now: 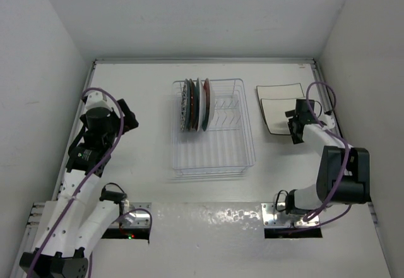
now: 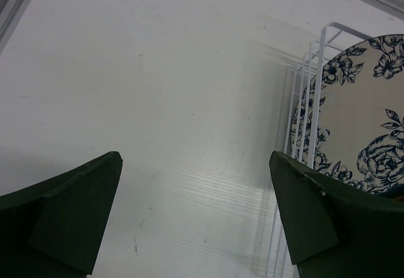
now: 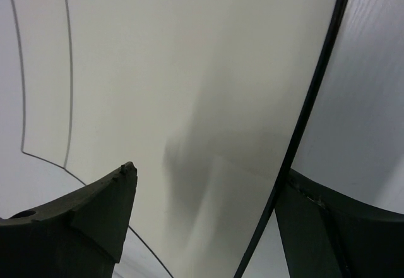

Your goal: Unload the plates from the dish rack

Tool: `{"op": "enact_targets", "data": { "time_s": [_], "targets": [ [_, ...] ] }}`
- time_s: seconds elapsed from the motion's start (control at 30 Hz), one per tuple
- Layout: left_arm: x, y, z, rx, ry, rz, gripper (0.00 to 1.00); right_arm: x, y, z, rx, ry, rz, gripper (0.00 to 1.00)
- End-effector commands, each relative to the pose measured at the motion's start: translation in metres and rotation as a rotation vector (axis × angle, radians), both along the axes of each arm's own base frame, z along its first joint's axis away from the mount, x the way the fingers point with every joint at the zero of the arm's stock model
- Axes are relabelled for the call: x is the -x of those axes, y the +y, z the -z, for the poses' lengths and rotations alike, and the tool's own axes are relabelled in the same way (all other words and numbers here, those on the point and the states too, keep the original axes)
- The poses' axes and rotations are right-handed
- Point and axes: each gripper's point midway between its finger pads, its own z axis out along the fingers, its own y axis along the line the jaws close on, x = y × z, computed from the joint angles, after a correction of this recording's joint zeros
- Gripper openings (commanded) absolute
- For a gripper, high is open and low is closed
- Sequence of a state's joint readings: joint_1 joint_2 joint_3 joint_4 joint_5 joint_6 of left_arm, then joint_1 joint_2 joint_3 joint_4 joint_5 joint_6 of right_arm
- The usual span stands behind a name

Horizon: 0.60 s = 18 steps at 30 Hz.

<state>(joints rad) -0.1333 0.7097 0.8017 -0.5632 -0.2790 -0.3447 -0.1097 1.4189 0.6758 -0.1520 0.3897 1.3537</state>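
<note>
Round plates [image 1: 194, 104] stand edge-on in the clear wire dish rack [image 1: 216, 159], their patterns hard to see. Pale square dark-rimmed plates [image 1: 276, 112] lie to its right, partly hidden under the spread right gripper [image 3: 206, 170]. The left gripper [image 2: 196, 158] is spread and empty.

The white bench [image 1: 142, 101] carries a clear wire dish rack [image 1: 218, 158] near its middle. To the rack's right, apart from it, two pale dark-rimmed plates lie flat: the nearer square plate [image 1: 274, 119] overlaps the farther square plate [image 1: 279, 91].
</note>
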Motion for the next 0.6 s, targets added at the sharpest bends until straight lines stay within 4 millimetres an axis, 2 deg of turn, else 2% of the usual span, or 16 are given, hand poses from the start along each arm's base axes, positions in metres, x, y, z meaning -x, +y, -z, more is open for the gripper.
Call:
{"op": "enact_targets", "data": {
  "time_s": [0.0,0.1,0.23,0.3,0.33,0.4,0.57],
  "targets": [
    [-0.007,-0.005,-0.015,-0.003,-0.054,0.022,1.00,-0.026,0.003,-0.018,-0.005,-0.054,-0.043,0.82],
    [-0.007,-0.006,-0.016,-0.001,-0.056,0.026,1.00,-0.030,0.006,-0.008,-0.023,-0.029,-0.054,0.85],
    [-0.007,-0.006,-0.014,-0.001,-0.053,0.029,1.00,-0.037,0.005,-0.006,-0.024,-0.029,-0.053,0.88],
    [-0.007,-0.007,-0.014,-0.001,-0.051,0.033,1.00,-0.047,0.005,-0.010,-0.020,-0.035,-0.072,0.90],
    [-0.007,-0.007,-0.013,-0.001,-0.049,0.033,1.00,-0.048,0.007,-0.003,-0.025,-0.006,-0.082,0.92],
    [-0.008,-0.008,-0.013,-0.001,-0.048,0.036,1.00,-0.060,0.007,-0.009,-0.014,0.001,-0.112,0.94],
    [-0.008,-0.008,-0.013,-0.001,-0.049,0.039,1.00,-0.071,0.006,0.006,-0.014,0.090,-0.143,0.99]
  ]
}}
